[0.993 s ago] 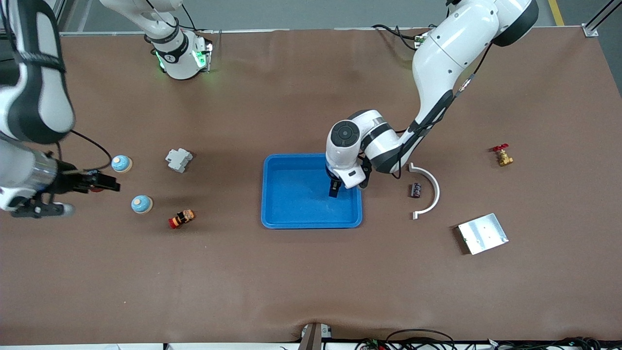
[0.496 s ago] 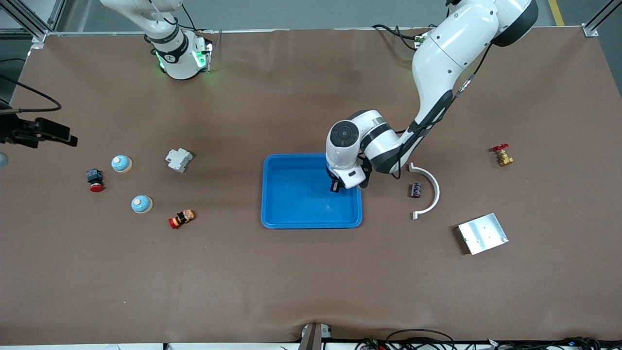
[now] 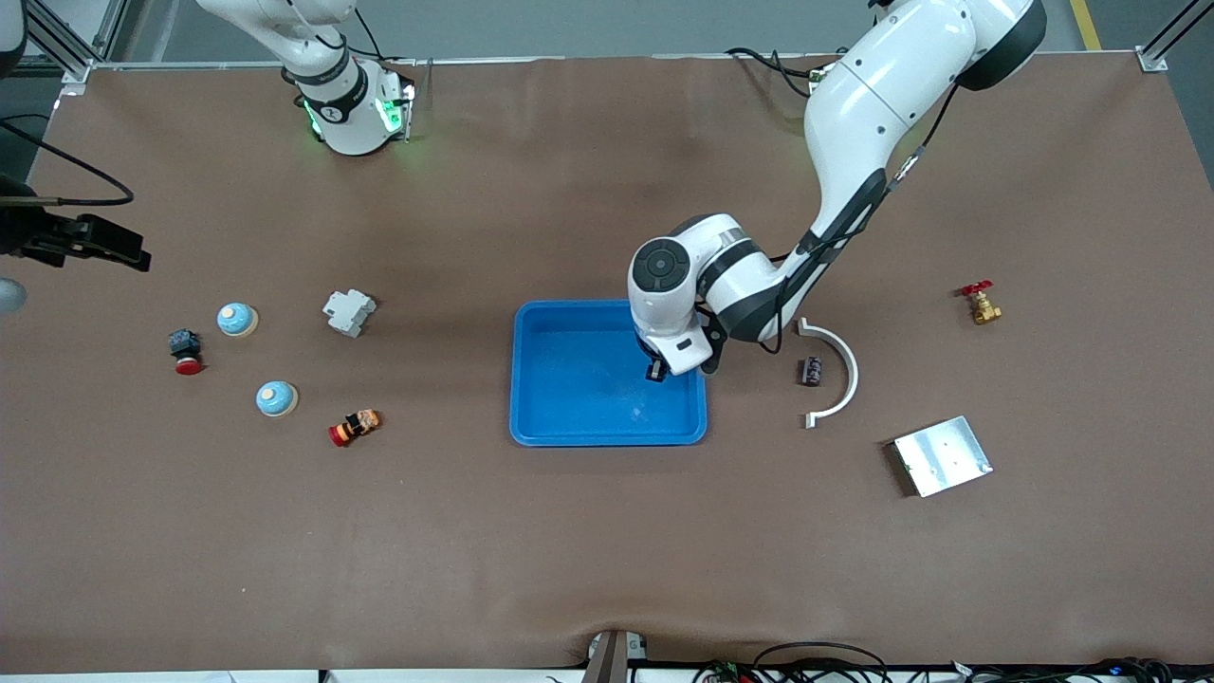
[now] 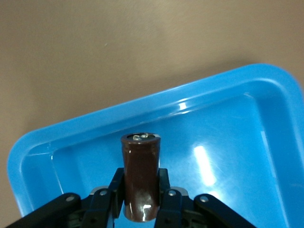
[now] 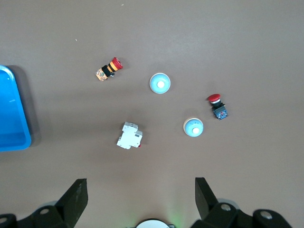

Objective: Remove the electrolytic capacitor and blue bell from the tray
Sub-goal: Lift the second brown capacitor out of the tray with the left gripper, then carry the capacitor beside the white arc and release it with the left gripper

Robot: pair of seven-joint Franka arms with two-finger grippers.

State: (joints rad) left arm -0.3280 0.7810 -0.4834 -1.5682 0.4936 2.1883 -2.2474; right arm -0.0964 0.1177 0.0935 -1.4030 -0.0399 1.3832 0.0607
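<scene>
Covering the table (image 3: 607, 550), brown matting

table cover (image 3: 607, 531): plain brown mat over pretty much the whole top, a bit wrinkled along the edge nearest the front camera
floor (image 3: 588, 24): grey strip past the table's top edge, with a yellow line (image 3: 1084, 24) at the left arm's end
frame: aluminium posts (image 3: 1168, 33) at the corners
cables (image 3: 816, 659): black loops hanging at the near edge
light: even, soft shadows only
</scene>
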